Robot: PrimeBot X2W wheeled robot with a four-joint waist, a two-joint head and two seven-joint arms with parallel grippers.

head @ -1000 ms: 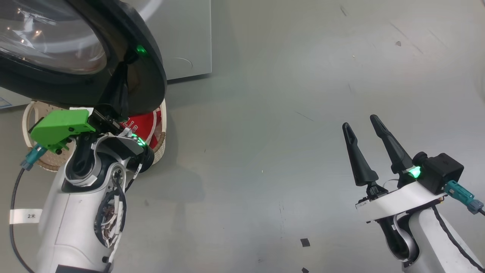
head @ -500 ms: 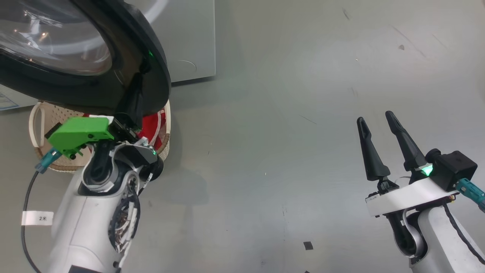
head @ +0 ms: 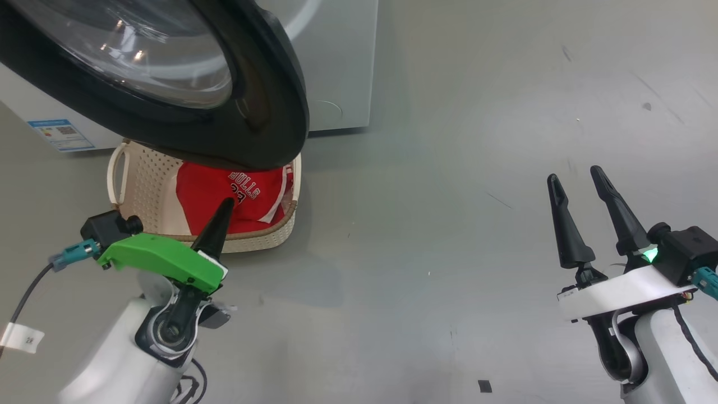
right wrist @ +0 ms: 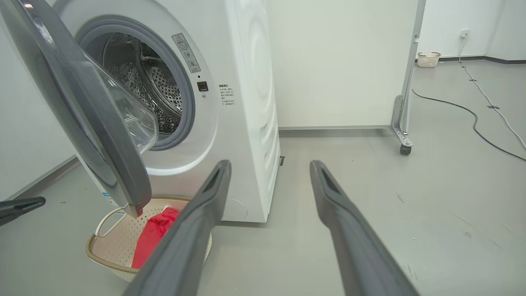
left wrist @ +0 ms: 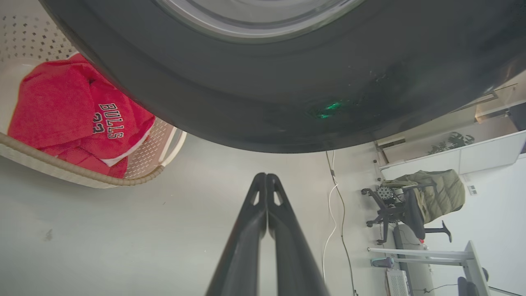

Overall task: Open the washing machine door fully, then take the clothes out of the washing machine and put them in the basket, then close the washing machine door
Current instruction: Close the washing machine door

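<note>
Left gripper (head: 226, 205): fingers pressed together, holding nothing, just before the basket (head: 263, 241); right gripper (head: 574, 175): fingers apart, holding nothing. Basket: holds the red clothes (head: 216, 193), beneath the part-open washing machine door (head: 275, 112). Washing machine (right wrist: 246, 102): behind, steel drum showing.

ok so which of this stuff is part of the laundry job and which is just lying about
Job:
- washing machine
- open door
- red Bulls clothes
- cream basket below the door

Lying about:
- office chair with olive jacket
- white floor cable
- black cable
- small far basket
- wheeled partition
</note>
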